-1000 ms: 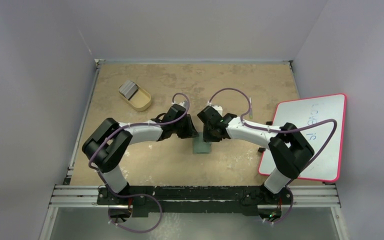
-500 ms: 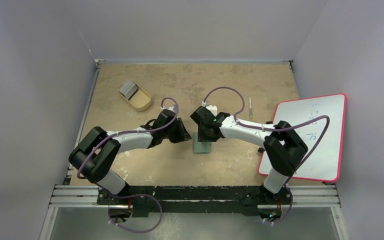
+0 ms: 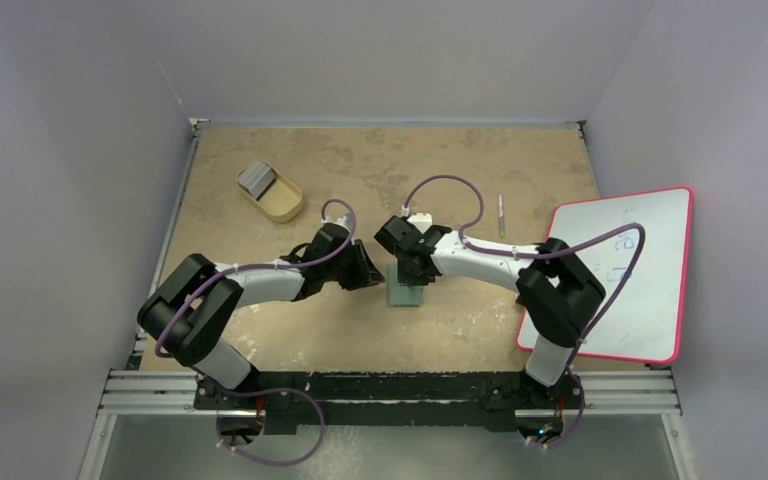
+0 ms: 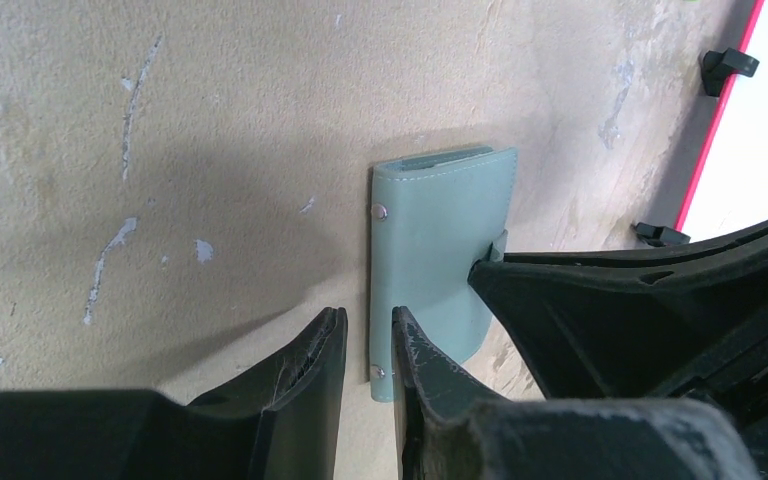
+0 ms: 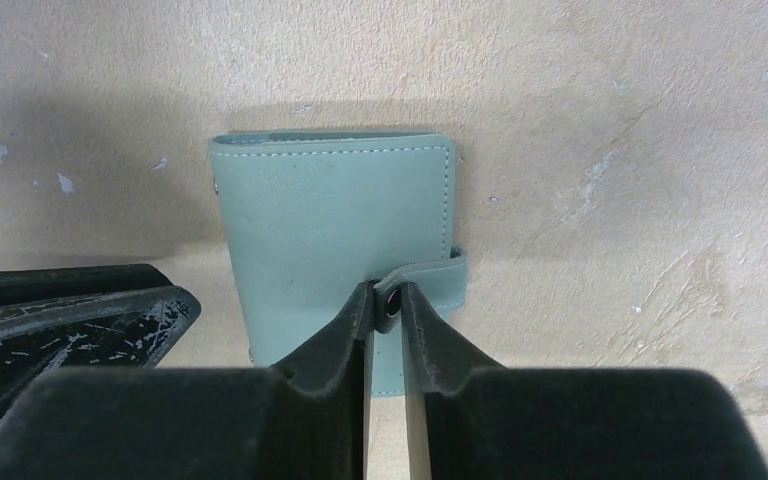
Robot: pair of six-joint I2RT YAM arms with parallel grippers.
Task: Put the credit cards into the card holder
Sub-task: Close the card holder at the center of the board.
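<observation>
If you start at the left of the table (image 3: pixel 460 160) in the top view, you see the tan tray (image 3: pixel 285 208) near the far left corner. The credit cards (image 3: pixel 256 178) are there as a grey stack, leaning on the tray's far end; none of them is in the wallet.

Further toward the middle you find the left gripper (image 4: pixel 368 328), low over the table at the left edge of the card holder (image 4: pixel 438 235). Its two fingers (image 4: pixel 310 365) stand only a little apart. The wallet's left edge shows in this narrow gap, but nothing is clamped between them. You cannot tell if the inner finger touches the leather.

The card holder lies flat near the centre of the table, folded closed, between the two grippers.

On its right side, the right gripper (image 5: pixel 384 298) comes down on the strap (image 5: pixel 442 272) that wraps around the wallet's edge. The right wrist view shows you the fingertips nearly together, pinching the end of this strap with its snap.

More to the right, a thin pen (image 3: pixel 501 214) lies alone on the table. At the far right, the pink-edged whiteboard (image 3: pixel 650 250) lies partly over the table's right edge.
</observation>
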